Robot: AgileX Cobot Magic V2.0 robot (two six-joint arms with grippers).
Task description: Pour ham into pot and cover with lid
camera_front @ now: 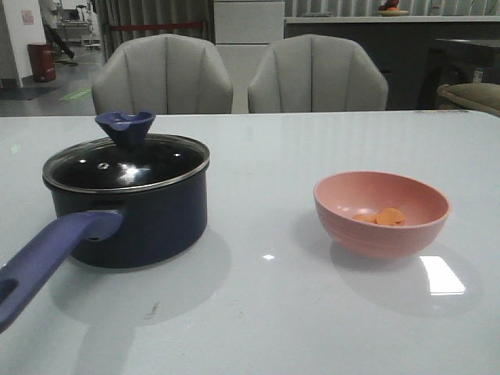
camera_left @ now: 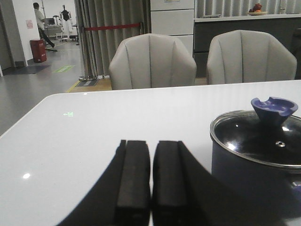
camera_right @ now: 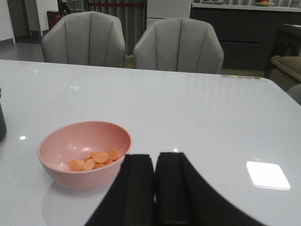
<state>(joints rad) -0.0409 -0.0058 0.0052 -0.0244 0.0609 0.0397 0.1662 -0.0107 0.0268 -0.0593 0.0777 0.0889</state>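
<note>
The navy pot [camera_front: 133, 223] stands at the table's left with its long blue-purple handle [camera_front: 47, 262] pointing toward me. The glass lid [camera_front: 125, 166] with a blue knob [camera_front: 125, 127] sits on it; both also show in the left wrist view [camera_left: 256, 141]. Several orange ham slices [camera_front: 383, 216] lie in a pink bowl [camera_front: 380, 212] at the right; they show in the right wrist view too [camera_right: 94, 160]. My left gripper [camera_left: 151, 143] is partly open and empty, left of the pot. My right gripper [camera_right: 155, 157] is shut and empty, right of the bowl [camera_right: 84, 153]. Neither gripper shows in the front view.
The white glossy table [camera_front: 266, 312] stretches across the view. Two grey chairs [camera_front: 162, 74] [camera_front: 316, 74] stand behind its far edge. A counter and a sofa arm lie beyond at the right.
</note>
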